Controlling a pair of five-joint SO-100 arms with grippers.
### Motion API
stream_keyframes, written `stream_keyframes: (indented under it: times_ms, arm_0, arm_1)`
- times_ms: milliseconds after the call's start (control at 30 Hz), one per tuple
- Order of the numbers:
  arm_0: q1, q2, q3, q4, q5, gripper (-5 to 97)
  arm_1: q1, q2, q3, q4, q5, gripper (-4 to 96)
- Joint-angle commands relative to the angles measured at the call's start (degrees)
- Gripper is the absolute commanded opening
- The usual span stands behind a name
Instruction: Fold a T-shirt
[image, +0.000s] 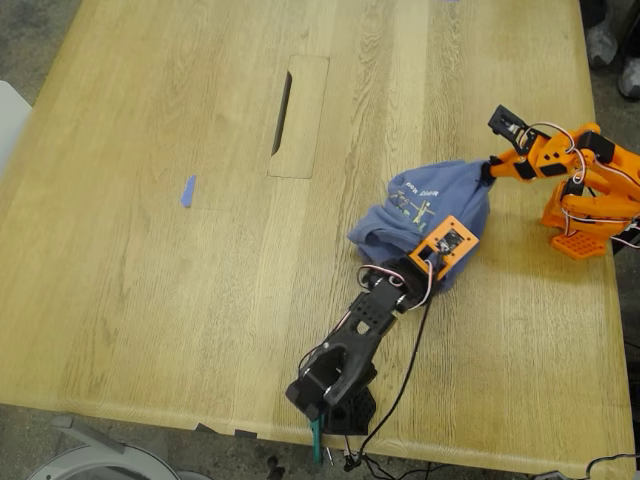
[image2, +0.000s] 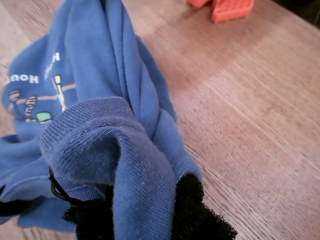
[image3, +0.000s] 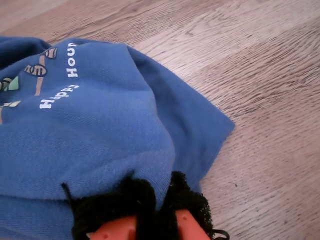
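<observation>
The slate-blue T-shirt (image: 425, 205) lies bunched in a heap on the wooden table (image: 150, 300), its cartoon print and white text facing up. My first gripper (image: 452, 262), on the black arm, is shut on a thick fold of the T-shirt (image2: 100, 75); its black pads (image2: 200, 215) pinch the cloth at the heap's near edge. My second gripper (image: 487, 172), on the orange arm, is shut on the T-shirt (image3: 100, 125) at the heap's far right corner in the exterior view; its padded fingertips (image3: 190, 200) clamp the hem. The cloth partly hides both grippers' jaws.
A tiny blue scrap (image: 187, 191) lies at the exterior view's left. A rectangular hatch with a dark slot (image: 298, 115) is set in the table behind the heap. The orange arm's base (image: 585, 225) stands near the right table edge; the black arm's base (image: 335, 395) is at the front edge.
</observation>
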Motion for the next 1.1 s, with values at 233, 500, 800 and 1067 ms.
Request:
stream_keyframes:
  times_ms: [233, 500, 800, 1067]
  arm_0:
    - [3.43, -8.09, 4.66, -19.16, -2.55, 0]
    - [9.76, -13.27, 6.50, -25.22, -2.20, 0]
    - [10.72, -13.01, 4.83, -18.90, -7.73, 57]
    - [9.49, -13.01, -1.14, -5.19, -14.24, 83]
  arm_1:
    - [-1.41, 11.78, 8.44, 2.72, 0.35, 0.4]
    - [-2.81, 17.49, 13.10, 4.92, 0.09, 1.1]
    - [-1.14, 17.49, 10.46, 10.11, 0.26, 20.0]
    - [0.53, 16.87, 5.27, 14.59, -0.44, 25.8]
